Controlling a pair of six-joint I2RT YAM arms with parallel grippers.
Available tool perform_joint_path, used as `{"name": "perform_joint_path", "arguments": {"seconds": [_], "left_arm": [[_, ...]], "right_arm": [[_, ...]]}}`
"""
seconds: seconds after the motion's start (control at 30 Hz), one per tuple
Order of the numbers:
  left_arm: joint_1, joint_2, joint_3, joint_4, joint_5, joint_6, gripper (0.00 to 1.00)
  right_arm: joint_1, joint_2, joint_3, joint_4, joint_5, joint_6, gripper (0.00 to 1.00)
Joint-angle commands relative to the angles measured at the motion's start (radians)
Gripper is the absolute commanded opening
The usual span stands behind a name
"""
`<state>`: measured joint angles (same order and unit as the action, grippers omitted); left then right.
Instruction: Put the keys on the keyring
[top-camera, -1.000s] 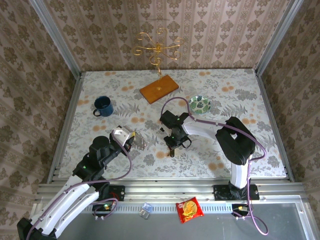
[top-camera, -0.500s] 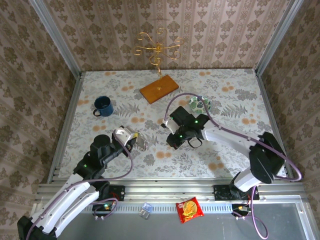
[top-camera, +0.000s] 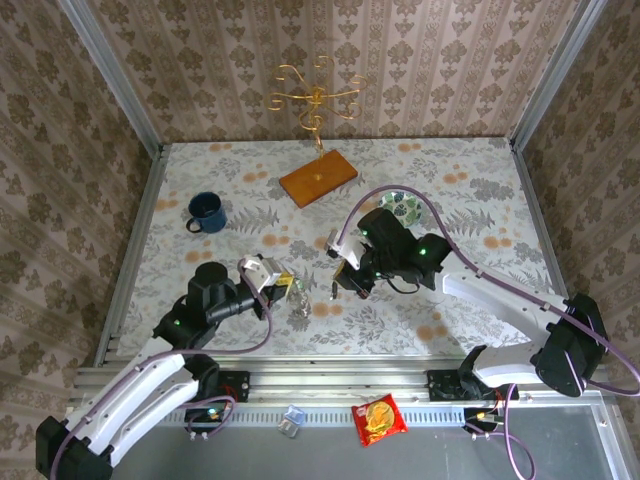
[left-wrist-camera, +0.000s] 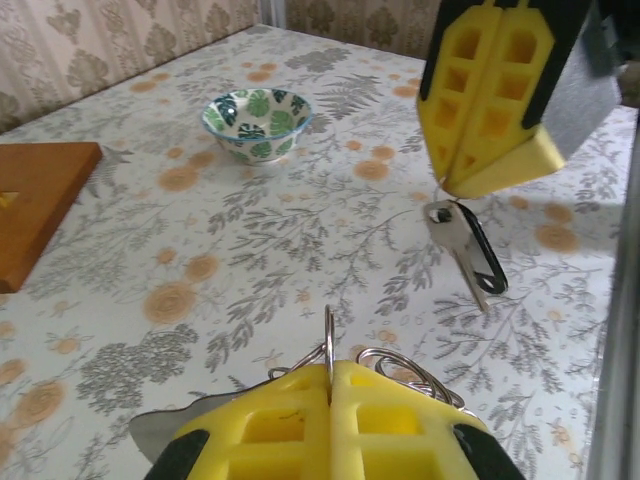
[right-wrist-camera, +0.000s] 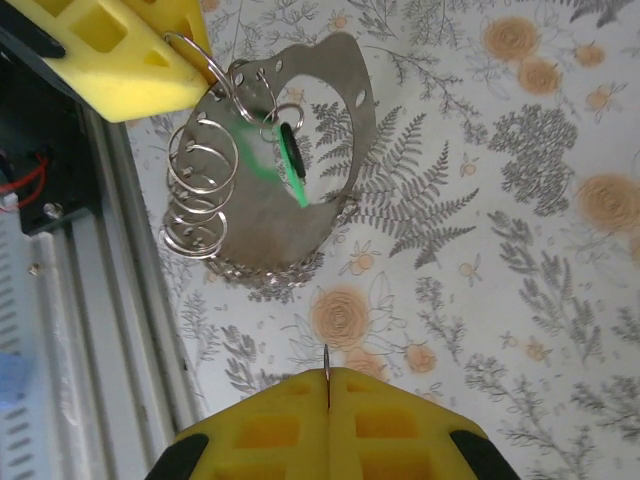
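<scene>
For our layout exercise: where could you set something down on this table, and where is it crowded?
Bare: between bowl and right rail; far-left corner behind the mug. Crowded: the middle, where the left gripper and right gripper sit close.

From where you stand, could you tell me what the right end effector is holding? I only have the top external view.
Observer: The right end effector is shut on a small silver key with a black part beside its blade.
Operator: Thank you; and the left one?
Observer: The left end effector is shut on one wire ring of a bunch of rings.
Operator: Is the green key on it?
Observer: A green key sits among those rings, against a shiny metal tag; threaded or not, I cannot tell.
</scene>
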<state>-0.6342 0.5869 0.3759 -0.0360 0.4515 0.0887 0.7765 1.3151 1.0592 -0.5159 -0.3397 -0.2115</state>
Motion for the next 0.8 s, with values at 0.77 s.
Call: {"name": "perform_joint_path", "arguments": {"seconds": [0.77], "left_arm": [[-0.009, 0.050, 0.034, 0.116, 0.121, -0.121, 0.00]], "right_arm": [[0.134, 0.037, 0.073, 0.194, 0.070, -0.342, 0.00]]}}
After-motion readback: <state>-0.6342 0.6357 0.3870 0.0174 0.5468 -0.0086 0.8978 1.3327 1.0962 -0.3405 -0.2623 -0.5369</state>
